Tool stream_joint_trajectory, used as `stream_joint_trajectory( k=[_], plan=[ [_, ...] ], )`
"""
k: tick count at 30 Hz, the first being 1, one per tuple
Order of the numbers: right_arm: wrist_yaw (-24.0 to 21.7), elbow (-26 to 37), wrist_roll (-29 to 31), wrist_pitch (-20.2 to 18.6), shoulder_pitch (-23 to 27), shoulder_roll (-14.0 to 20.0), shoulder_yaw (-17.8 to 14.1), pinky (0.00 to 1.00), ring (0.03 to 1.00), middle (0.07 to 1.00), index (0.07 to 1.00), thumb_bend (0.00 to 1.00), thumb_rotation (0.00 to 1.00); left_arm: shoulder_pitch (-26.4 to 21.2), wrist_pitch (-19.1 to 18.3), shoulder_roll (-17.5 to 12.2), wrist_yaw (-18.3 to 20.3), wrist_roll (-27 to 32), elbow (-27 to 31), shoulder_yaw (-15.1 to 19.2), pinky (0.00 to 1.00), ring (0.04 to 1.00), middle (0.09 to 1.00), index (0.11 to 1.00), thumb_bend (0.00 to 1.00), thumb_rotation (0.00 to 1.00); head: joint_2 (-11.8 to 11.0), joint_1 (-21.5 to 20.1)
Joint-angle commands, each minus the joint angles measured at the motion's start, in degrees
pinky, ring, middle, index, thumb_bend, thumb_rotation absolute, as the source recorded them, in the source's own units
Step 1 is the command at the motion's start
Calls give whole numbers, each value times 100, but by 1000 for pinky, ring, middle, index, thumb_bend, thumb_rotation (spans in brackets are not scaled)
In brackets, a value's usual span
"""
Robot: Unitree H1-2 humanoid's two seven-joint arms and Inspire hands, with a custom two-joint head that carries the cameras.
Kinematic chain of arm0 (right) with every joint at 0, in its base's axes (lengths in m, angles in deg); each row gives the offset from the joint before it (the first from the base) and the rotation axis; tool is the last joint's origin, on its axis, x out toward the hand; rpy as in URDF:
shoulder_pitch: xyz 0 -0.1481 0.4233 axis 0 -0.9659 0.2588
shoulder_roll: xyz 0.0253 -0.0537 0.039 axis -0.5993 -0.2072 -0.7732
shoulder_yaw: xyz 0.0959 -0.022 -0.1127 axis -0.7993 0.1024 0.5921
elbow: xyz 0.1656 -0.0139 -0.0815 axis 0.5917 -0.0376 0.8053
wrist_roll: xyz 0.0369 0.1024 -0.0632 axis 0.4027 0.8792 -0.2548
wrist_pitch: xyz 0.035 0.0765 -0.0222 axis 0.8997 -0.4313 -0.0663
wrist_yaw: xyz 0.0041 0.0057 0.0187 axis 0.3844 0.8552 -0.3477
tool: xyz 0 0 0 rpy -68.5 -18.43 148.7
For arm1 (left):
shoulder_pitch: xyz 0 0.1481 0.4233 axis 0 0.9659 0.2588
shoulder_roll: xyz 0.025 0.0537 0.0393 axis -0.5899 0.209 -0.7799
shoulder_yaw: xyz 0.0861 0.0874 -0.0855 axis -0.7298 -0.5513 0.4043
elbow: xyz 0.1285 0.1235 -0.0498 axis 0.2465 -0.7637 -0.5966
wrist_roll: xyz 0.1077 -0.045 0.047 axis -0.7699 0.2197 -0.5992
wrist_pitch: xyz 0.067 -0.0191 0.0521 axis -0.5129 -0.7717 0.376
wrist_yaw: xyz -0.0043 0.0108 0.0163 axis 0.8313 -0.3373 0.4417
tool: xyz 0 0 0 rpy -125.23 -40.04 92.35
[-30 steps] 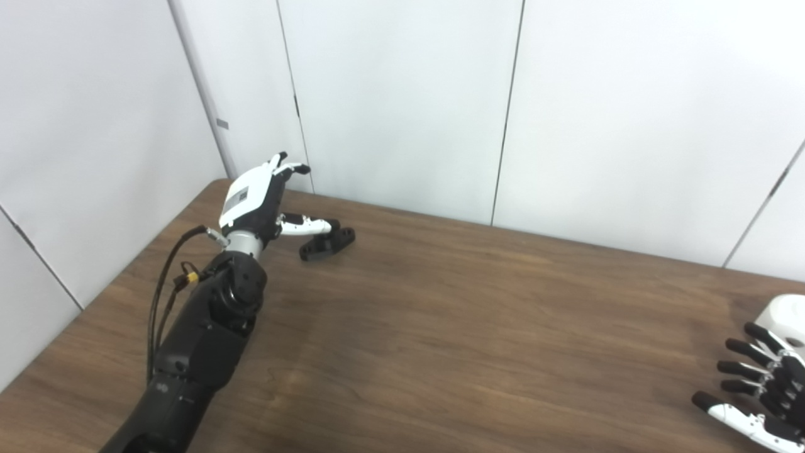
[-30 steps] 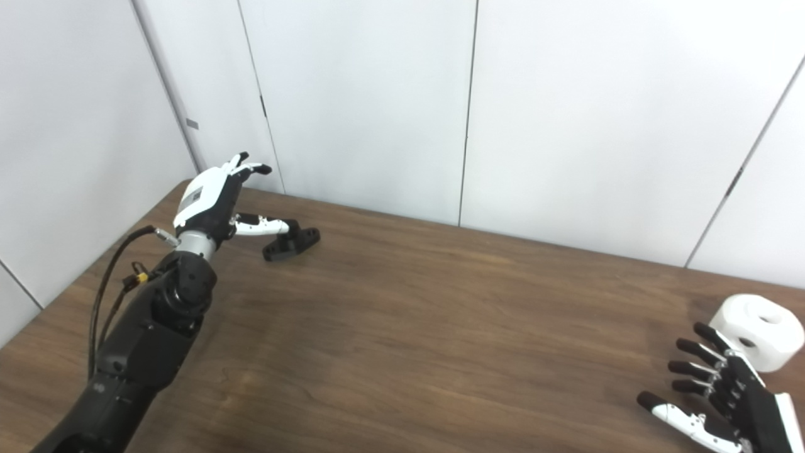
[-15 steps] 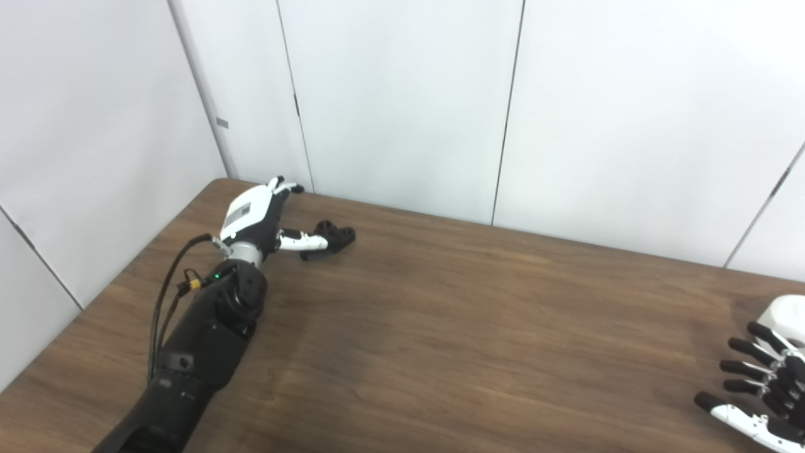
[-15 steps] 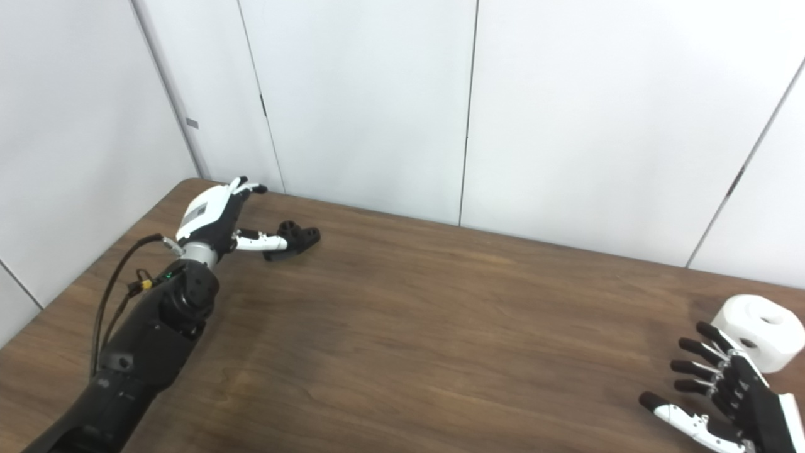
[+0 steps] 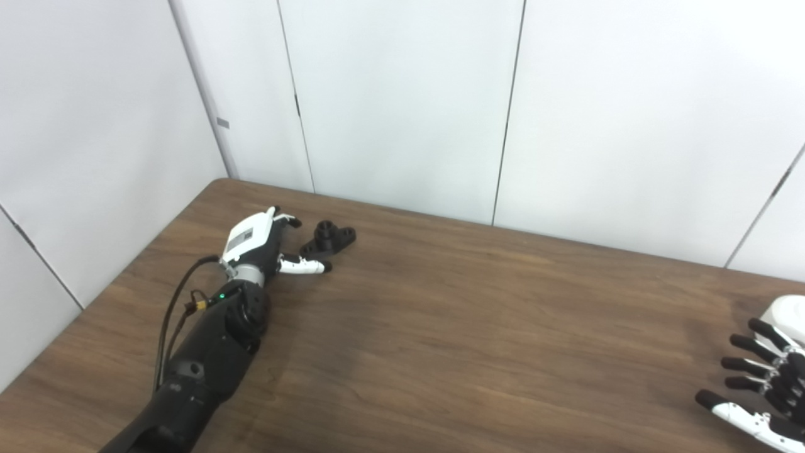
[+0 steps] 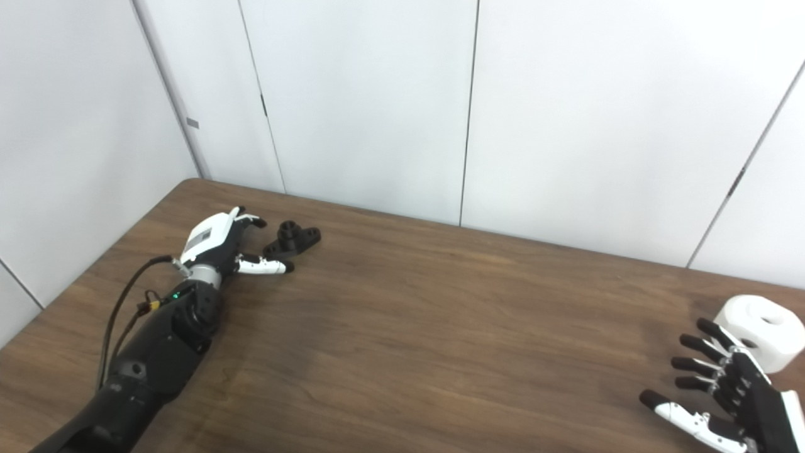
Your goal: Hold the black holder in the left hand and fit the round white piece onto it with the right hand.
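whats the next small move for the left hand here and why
Probably ease the left hand forward and close its fingers around the black holder. The holder lies on the table just beyond the open fingers, apparently ungrasped, and the right hand waits open beside the round white piece, so the holder likely needs securing first.

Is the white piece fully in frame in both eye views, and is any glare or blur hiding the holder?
Left eye view: round white piece cut off by the right edge, right hand in front. Right eye view: whole piece in frame. Black holder sharp, no glare, beside the open left hand; table evenly lit.
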Motion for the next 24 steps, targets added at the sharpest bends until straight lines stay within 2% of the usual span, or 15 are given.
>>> stream_joint_trajectory(
  k=[1, 8, 18, 24],
  plan=[
    [16, 212, -14, 53, 90, 97, -53, 564, 662, 764, 834, 777, 46, -168, 95, -45, -267, -52, 16, -13, 989, 1000, 1000, 797, 1000, 329, 14, -18],
    [26, 320, -51, -77, 47, 74, -52, 571, 673, 770, 839, 784, 65, -156, 125, 61, -449, 29, -94, -60, 996, 1000, 1000, 778, 956, 282, 51, -43],
    [40, 433, -118, -144, 34, 60, -43, 556, 665, 765, 831, 783, 78, -174, 464, 428, -532, 743, -385, 190, 959, 1000, 1000, 732, 923, 245, 107, -79],
    [71, 498, -173, -186, 22, 52, -52, 556, 661, 757, 833, 778, 72, -176, 672, 550, -654, 807, -599, 158, 961, 1000, 1000, 708, 891, 206, 133, -105]
  ],
)
